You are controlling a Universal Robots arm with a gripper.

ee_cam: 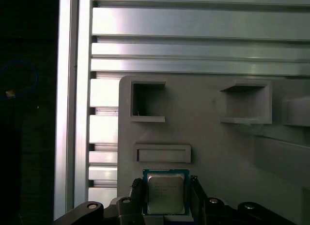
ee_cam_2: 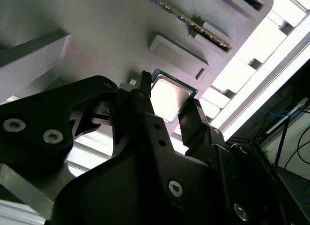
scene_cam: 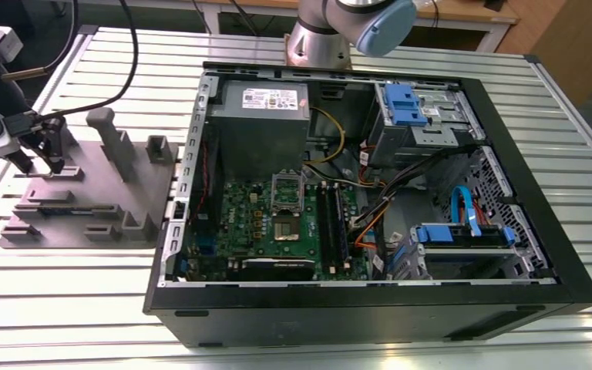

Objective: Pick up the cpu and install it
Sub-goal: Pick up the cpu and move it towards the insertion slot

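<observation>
Two black fingers [ee_cam: 137, 190] of the gripper [scene_cam: 35, 160] clamp opposite edges of the cpu [ee_cam: 165, 192], right over the grey fixture tray [scene_cam: 82, 183], at its far corner on the exterior view's left, beside the open computer case [scene_cam: 378, 312].

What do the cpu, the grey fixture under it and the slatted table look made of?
The cpu: metal lid, dull silvery sheen, with a teal edge like circuit board. The grey fixture: probably plastic, matte and uniform, no glare. The table: likely aluminium, bright ribbed slats with a brushed shine.
</observation>
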